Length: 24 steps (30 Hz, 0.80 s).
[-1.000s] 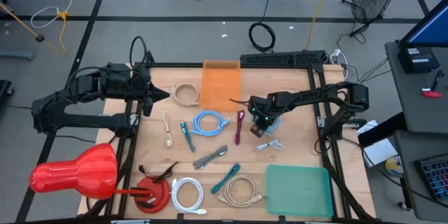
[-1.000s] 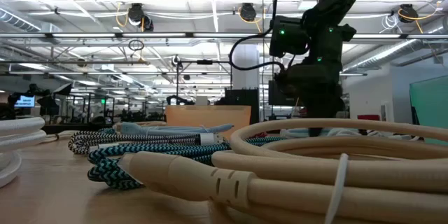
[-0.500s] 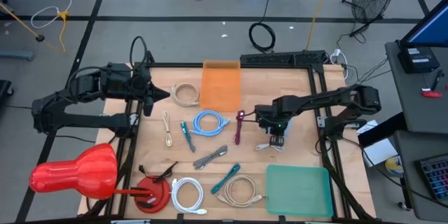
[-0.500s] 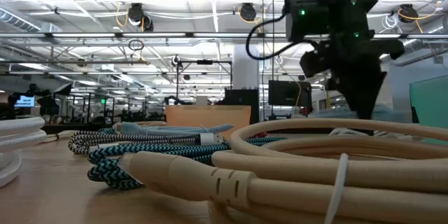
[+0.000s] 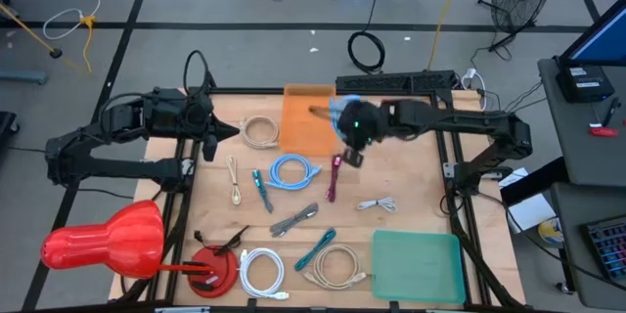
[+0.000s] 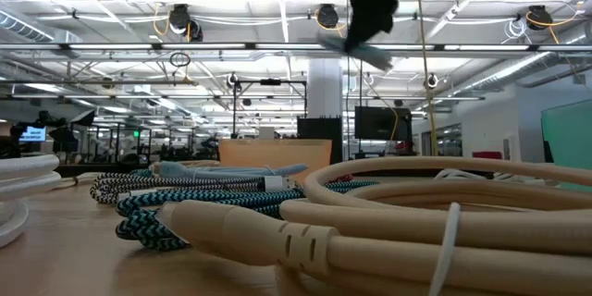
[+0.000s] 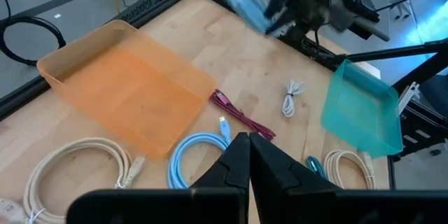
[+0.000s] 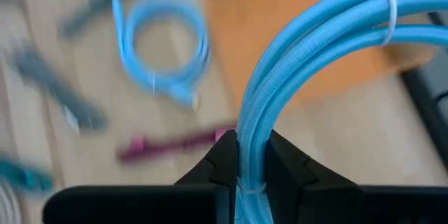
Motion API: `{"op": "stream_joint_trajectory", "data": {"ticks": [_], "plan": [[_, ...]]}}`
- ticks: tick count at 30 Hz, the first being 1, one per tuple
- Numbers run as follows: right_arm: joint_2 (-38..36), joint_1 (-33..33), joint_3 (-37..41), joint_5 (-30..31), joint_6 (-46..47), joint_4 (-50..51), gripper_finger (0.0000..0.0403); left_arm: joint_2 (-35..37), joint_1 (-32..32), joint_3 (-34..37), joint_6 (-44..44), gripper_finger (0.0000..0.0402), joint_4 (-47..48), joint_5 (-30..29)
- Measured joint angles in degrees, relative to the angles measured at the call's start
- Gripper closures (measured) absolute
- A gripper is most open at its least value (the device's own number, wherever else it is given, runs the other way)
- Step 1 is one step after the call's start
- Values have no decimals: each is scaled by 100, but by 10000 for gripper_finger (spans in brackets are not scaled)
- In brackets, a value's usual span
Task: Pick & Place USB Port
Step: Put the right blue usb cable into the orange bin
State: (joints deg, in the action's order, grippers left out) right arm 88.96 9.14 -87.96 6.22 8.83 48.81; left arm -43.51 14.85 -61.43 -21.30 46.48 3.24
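My right gripper [image 8: 253,155] clenches a bundled light-blue cable [image 8: 301,63], lifted clear of the table [image 5: 411,171] beside the orange tray [image 5: 308,117]. Below lie a loose blue cable coil [image 5: 291,171] and a magenta cable [image 5: 333,176]. My left gripper [image 5: 223,129] waits, pinched together, at the table's left edge.

Overhead and table-level cameras share the orange tray [image 5: 308,117].
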Motion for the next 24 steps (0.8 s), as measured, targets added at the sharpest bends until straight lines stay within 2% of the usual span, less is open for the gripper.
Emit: {"op": "stream_joint_trajectory", "data": {"ticks": [3, 6, 8, 10, 13, 17, 19, 24], "plan": [[8, 124, -198, 1, 107, -226, 369, -81, 5, 0, -380, 394, 5, -391], [12, 148, -369, 4, 120, -219, 369, -299, 164, 5, -1280, 394, 66, -1015], [4, 125, -441, 2, 120, -235, 369, -560, 358, 47, -1447, 394, -113, -1065], [3, 60, -455, 2, 157, -220, 369, -910, 676, 52, -1350, 394, -434, -857], [12, -73, -455, -1, 265, -171, 369, -1590, 1359, 59, -1223, 394, -964, 58], [10, -309, -455, -3, 381, -167, 369, -2542, 2219, 59, -1301, 394, -2042, 2166], [11, -456, -455, -6, 421, -142, 369, -2963, 2560, 58, -1562, 394, -2703, 3078], [10, -898, -455, -58, 388, 188, 369, -3791, 3056, 39, -2568, 394, -4352, 4738]]}}
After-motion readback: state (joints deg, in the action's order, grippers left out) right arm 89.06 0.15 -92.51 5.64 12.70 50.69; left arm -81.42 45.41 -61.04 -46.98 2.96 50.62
